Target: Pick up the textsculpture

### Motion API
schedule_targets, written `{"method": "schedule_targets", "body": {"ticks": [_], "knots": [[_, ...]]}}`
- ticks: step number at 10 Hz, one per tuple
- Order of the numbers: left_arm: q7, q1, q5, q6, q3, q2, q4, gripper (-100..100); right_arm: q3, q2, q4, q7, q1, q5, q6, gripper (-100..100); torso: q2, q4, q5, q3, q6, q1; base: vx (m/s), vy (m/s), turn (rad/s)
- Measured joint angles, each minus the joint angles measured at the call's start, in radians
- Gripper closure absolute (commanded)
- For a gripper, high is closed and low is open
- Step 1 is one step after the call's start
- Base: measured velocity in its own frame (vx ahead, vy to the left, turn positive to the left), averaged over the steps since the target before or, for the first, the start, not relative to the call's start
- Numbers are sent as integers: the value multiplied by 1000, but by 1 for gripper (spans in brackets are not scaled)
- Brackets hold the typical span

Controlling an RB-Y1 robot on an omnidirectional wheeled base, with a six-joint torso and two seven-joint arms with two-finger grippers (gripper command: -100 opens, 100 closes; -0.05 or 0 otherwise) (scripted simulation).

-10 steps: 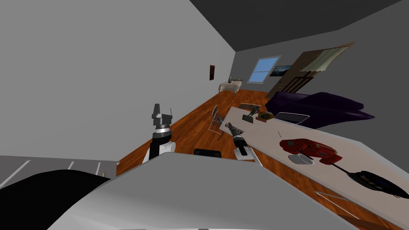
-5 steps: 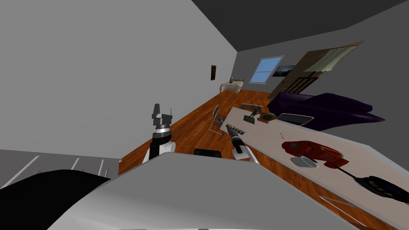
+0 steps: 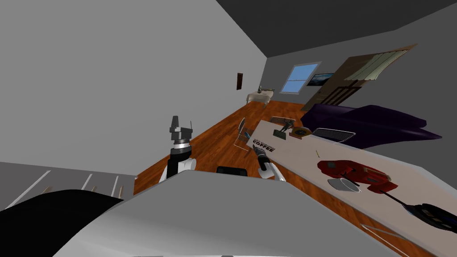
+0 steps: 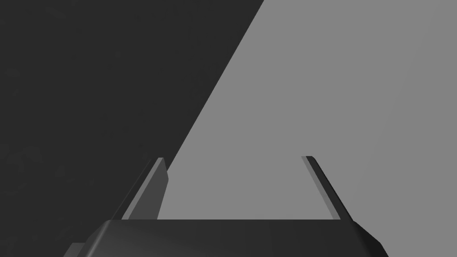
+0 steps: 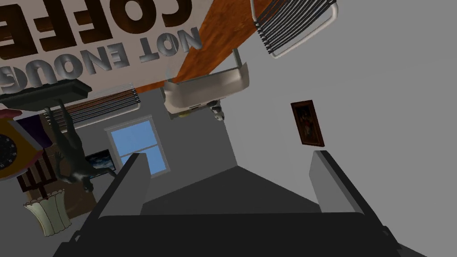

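The text sculpture (image 3: 264, 145), dark block letters reading "NOT ENOUGH COFFEE", lies flat at the near left corner of the long pale table (image 3: 303, 156). My right gripper (image 3: 257, 149) hovers at that corner, just short of the letters. In the right wrist view the sculpture (image 5: 89, 35) sits beyond and to one side of the open right gripper (image 5: 230, 156), with nothing between the fingers. My left gripper (image 3: 175, 121) points upward near the grey wall, away from the table, and stands open (image 4: 234, 158) and empty.
Further along the table are a dark figurine (image 3: 282, 128), a round clock (image 3: 300, 132), a red object (image 3: 357, 172), a grey bowl (image 3: 343, 184) and a dark pan (image 3: 435, 214). A wire chair (image 3: 243, 131) stands by the corner; a purple sofa (image 3: 375, 122) lies behind.
My right hand has drawn back toward me off the sculpture, so its lettering now shows. My head view has shifted slightly. The left arm has stayed still.
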Motion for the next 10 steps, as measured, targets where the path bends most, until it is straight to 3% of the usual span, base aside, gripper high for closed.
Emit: {"method": "schedule_targets", "body": {"ticks": [2,4,6,10], "knots": [[0,0,0,0,0,0,0,0,12,8,62,31,-26,58,39,-100,0,0,0,0,0,0,28,-14,38],[0,0,0,0,0,0,0,0,46,-8,94,64,-41,91,102,-100,-1,0,0,0,0,0,17,-12,12],[0,0,0,0,0,0,0,0,43,6,143,79,-59,145,117,-100,0,0,0,0,0,0,26,-16,38],[0,0,0,0,0,0,0,0,79,-3,245,143,-107,226,198,-100,-2,0,0,-1,0,-1,39,-25,36]]}}
